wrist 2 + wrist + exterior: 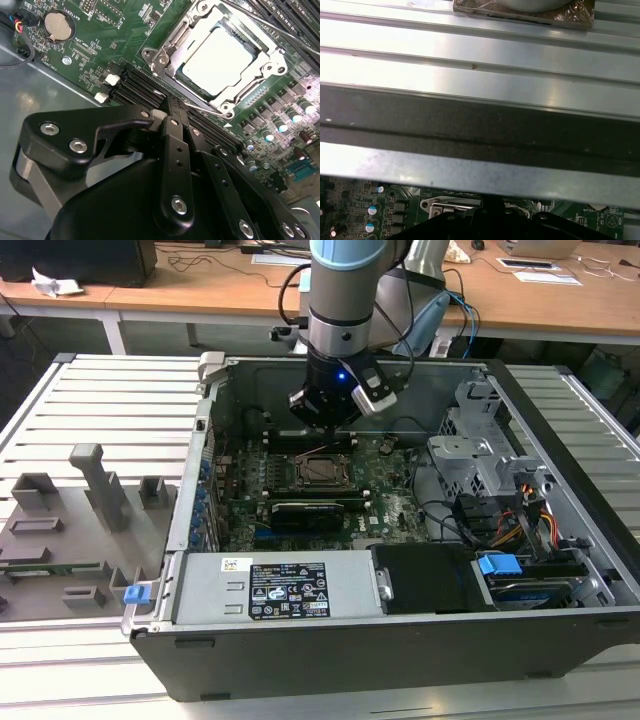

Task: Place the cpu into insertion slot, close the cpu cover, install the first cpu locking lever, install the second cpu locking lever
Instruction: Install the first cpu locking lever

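Note:
The cpu (217, 60) lies flat in the insertion slot (322, 455), its silver top showing. The cpu cover (187, 30), a silvery frame, lies down around it. A thin lever rod (280, 31) runs along one side of the socket, and another lever end (207, 107) sits at the side nearest my fingers. My gripper (171, 105) is shut with nothing in it, its tip just off the socket's edge. In the exterior view the gripper (322, 430) hangs low over the far edge of the cpu (323, 470). In the first wrist view the gripper (490, 210) appears in front of the case wall.
The work is inside an open computer case (500, 370). A black expansion card (315, 512) lies in front of the socket, with a power supply (285, 590) nearer. A drive cage (480, 455) and cables (520, 520) are at the exterior view's right. Grey fixtures (90, 490) stand outside, left.

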